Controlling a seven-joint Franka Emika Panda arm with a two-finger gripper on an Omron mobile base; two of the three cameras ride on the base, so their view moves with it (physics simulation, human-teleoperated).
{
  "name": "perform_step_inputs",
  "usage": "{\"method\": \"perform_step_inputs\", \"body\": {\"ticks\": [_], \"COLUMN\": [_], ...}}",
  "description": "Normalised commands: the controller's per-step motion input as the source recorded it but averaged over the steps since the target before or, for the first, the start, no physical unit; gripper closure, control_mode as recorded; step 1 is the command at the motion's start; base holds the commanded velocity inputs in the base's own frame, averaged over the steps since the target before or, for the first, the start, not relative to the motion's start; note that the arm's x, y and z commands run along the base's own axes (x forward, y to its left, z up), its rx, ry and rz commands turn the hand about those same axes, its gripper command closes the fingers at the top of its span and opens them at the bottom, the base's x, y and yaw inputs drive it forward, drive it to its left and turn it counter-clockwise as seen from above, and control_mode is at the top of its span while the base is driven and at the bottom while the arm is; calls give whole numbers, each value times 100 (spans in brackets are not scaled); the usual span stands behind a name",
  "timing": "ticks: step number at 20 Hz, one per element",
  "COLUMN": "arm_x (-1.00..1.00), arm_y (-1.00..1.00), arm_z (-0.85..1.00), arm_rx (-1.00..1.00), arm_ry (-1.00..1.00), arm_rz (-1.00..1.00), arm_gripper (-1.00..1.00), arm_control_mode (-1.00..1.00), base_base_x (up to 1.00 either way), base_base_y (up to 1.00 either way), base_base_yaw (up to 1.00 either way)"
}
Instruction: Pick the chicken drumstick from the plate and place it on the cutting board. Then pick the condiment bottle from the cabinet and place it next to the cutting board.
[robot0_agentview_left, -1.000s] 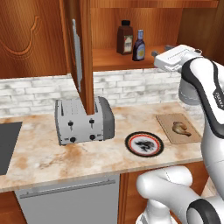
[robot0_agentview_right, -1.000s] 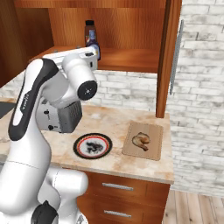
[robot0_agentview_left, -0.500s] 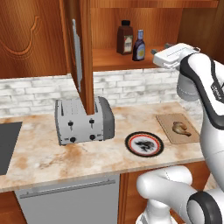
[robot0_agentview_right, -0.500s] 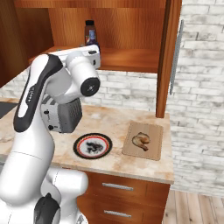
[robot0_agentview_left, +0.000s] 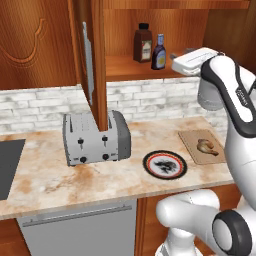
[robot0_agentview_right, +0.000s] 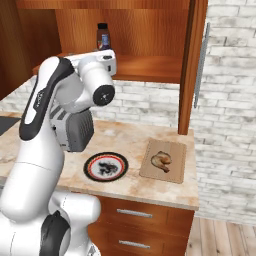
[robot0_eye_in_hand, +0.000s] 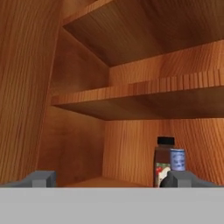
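Fingers (robot0_eye_in_hand: 111, 179) spread wide, empty, at the reddish-brown wooden cabinet (robot0_agentview_left: 150, 30). Small blue-necked condiment bottle (robot0_agentview_left: 159, 53) stands just right of the taller brown black-capped bottle (robot0_agentview_left: 143, 43); shift right, straddle it only.

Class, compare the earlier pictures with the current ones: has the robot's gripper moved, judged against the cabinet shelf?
Yes. The open gripper has edged further in toward the cabinet shelf, closing on the condiment bottle; the bottles themselves stay put.

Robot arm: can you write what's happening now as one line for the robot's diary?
stage: reaching into cabinet | gripper: open, empty | condiment bottle: on shelf | chicken drumstick: on cutting board | plate: empty
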Motion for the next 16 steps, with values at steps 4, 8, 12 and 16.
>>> {"method": "perform_step_inputs", "body": {"ticks": [4,8,12,16], "arm_x": [21,22,22,20], "arm_y": [-3,-2,0,0], "arm_z": [0,0,0,0], "arm_rx": [0,0,0,0], "arm_ry": [0,0,0,0], "arm_rz": [-2,-2,-2,-2], "arm_gripper": [-100,-100,-100,-100], "arm_control_mode": [-100,-100,-100,-100], "base_base_x": [0,0,0,0], "base_base_y": [0,0,0,0], "base_base_yaw": [0,0,0,0]}}
